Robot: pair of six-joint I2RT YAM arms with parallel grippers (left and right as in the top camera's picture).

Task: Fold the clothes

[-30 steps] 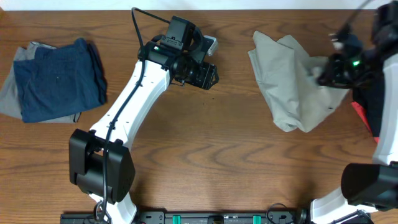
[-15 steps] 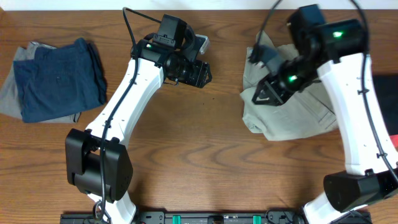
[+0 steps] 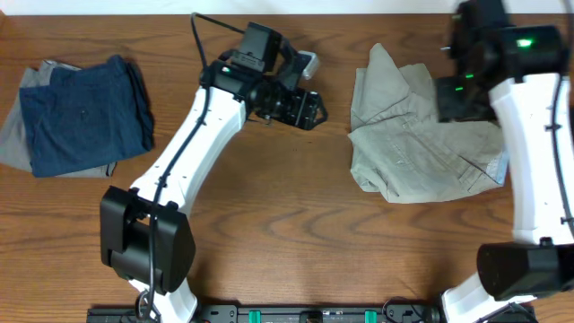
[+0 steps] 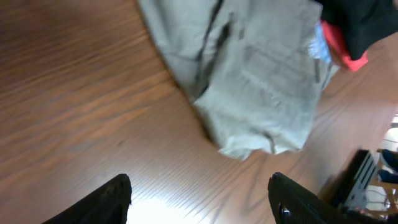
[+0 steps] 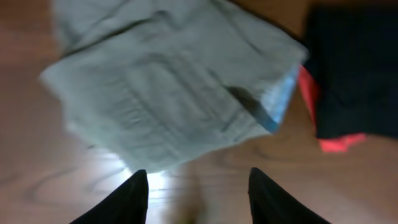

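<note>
- Wooden table [image 3: 296, 224], brown grain, viewed from above; both my arms reach over it.
- My left gripper [image 4: 199, 186]: the fingers stand wide apart with nothing between them and bare wood underneath. It hangs over the middle of the table towards the back, just left of the khaki trousers [image 3: 413, 152], clear of the cloth.
- My right gripper [image 5: 199, 177]: the fingers are apart and nothing is held. It hangs above the right side of the trousers; no contact with the cloth is seen.
- Khaki trousers: a rumpled, loosely spread heap on the right half of the table, with creases and stitched seams showing. A light-blue strip [image 5: 283, 102] shows at one edge.
- Navy garment [image 3: 85, 112]: folded, at the left end of the table, lying on top of the grey garment [image 3: 11, 135], which shows beneath it on the left and near sides.
- Black cloth [image 5: 354, 68] with a red-orange edge lies just beside the trousers at the right end; whether the two touch, I cannot tell.
</note>
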